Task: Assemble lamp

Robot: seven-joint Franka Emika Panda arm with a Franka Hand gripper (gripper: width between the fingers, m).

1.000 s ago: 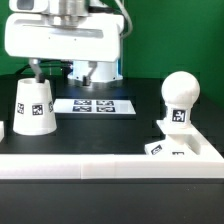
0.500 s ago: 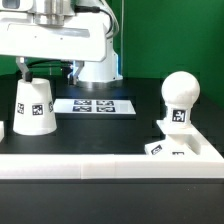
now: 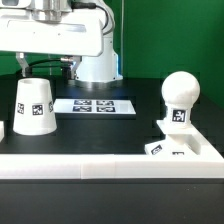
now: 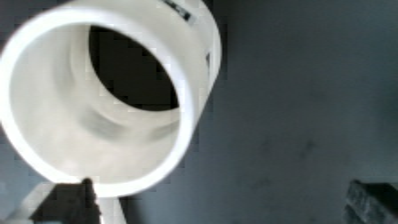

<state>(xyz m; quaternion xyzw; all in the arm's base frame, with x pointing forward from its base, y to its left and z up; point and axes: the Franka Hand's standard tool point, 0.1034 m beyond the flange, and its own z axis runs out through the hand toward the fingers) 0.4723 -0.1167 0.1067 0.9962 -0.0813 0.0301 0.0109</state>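
Exterior view, nearest first: the white border wall (image 3: 100,160) runs along the table's near edge, turning far-ward at the right. Just inside that corner sits the lamp base (image 3: 168,148), with the round-headed bulb (image 3: 181,98) standing upright behind it. Open black tabletop (image 3: 100,132) separates these from the shade (image 3: 33,106), standing narrow end up at the left. Farther back lies the marker board (image 3: 93,104). The gripper (image 3: 22,70) hangs over the shade's far left rim; one finger (image 4: 71,200) shows beside the rim, the jaws are open.
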